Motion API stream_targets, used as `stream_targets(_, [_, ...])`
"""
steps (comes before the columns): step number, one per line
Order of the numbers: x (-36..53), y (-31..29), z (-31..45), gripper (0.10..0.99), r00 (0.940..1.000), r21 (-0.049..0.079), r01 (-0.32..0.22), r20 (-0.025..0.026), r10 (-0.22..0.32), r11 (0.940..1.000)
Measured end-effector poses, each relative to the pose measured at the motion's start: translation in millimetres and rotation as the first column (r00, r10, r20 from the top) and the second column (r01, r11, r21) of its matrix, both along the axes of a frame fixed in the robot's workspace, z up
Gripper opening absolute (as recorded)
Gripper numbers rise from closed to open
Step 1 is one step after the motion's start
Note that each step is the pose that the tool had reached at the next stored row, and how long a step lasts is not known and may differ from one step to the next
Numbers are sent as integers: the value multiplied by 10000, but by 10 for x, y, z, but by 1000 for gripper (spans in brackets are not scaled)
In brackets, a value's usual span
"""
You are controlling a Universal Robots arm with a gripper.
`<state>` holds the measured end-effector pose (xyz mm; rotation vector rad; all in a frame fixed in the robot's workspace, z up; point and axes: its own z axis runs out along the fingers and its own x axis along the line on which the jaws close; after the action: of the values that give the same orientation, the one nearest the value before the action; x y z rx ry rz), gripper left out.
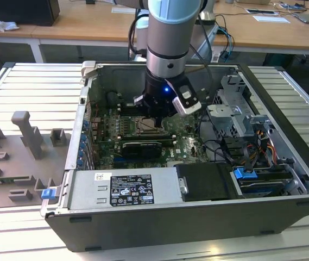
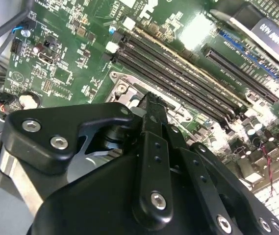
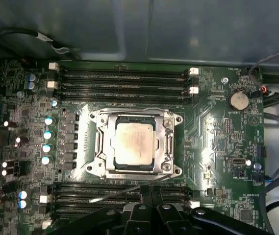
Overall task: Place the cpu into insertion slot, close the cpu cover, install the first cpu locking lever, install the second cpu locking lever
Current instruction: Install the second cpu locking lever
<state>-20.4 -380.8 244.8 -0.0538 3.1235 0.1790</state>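
Observation:
In the first wrist view the cpu [image 3: 134, 142] shows its silvery face, seated in the insertion slot. The cpu cover [image 3: 101, 143] lies flat as a metal frame around it. One thin locking lever [image 3: 129, 108] runs along the socket's far edge. Another wire lever [image 3: 111, 195] slants out over the memory slots from the fingertips. My gripper [image 3: 148, 189] hangs just beside the socket's near edge, black fingers together with nothing seen between them. In the second wrist view the gripper [image 2: 151, 100] tips sit at the socket rim [image 2: 124, 88]. In the exterior view the gripper [image 1: 155, 118] is low over the socket [image 1: 147, 126].
Long black memory slots [image 3: 124, 81] flank the socket on two sides. A black expansion card [image 1: 140, 148], a power supply box [image 1: 124, 190], a drive cage [image 1: 233, 111] and loose cables [image 1: 225, 147] crowd the open case. A grey fixture [image 1: 29, 136] stands on the exterior view's left.

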Motion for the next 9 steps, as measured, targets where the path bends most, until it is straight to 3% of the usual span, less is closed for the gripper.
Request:
stream_targets(6, [-111, -62, -3, 106, 10000, 304, 1, 1, -1, 9995])
stream_targets(9, [-183, -62, -10, 106, 10000, 358, 0, 0, 0, 9994])
